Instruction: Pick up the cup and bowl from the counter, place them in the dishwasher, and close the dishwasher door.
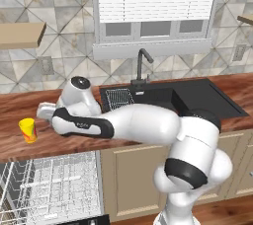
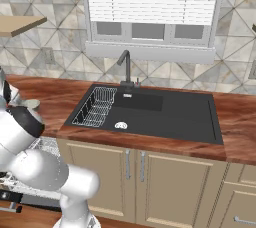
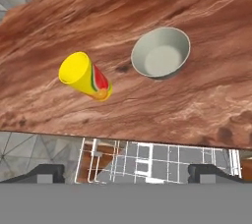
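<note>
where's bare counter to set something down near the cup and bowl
Bare counter lies in the gap between the cup and bowl, and beyond both. In the right base view, a wide strip runs to the right of the sink. It is crowded where the arm overhangs the bowl.

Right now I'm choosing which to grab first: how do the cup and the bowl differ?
The cup is bright yellow with a red-orange patch; the bowl is plain pale grey-green. The cup is tall, narrow and tapered, while the bowl is wide and shallow. Both stand upright and apart on the counter, neither gripped.
</note>
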Controlling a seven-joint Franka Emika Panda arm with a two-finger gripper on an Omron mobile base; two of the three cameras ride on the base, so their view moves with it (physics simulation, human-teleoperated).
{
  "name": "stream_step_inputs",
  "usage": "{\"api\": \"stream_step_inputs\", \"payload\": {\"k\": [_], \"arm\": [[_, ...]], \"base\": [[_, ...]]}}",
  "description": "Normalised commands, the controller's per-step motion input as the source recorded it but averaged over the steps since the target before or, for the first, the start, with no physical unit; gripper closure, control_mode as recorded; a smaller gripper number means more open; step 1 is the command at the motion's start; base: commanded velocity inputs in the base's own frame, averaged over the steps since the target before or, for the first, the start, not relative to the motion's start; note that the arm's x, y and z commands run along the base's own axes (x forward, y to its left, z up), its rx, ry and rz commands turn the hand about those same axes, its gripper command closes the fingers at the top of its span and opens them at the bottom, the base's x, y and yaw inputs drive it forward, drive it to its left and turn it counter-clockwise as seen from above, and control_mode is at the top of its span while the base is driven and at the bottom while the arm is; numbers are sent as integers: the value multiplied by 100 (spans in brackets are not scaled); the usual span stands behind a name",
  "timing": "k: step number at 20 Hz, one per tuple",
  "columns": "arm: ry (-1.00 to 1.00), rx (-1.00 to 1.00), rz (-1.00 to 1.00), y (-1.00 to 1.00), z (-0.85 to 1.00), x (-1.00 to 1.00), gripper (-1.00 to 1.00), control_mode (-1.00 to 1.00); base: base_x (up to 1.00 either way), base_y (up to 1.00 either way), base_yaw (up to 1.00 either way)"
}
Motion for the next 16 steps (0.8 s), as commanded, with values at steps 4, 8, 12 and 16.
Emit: {"api": "stream_step_inputs", "payload": {"k": [4, 8, 12, 16], "arm": [[0, 0, 0, 42, -17, 22, -100, -100], [0, 0, 0, 36, -9, 24, -100, -100], [0, 0, 0, 32, -4, 29, -100, -100], [0, 0, 0, 29, -6, 33, -100, -100]], "base": [[0, 0, 0], [0, 0, 0], [0, 0, 0], [0, 0, 0]]}}
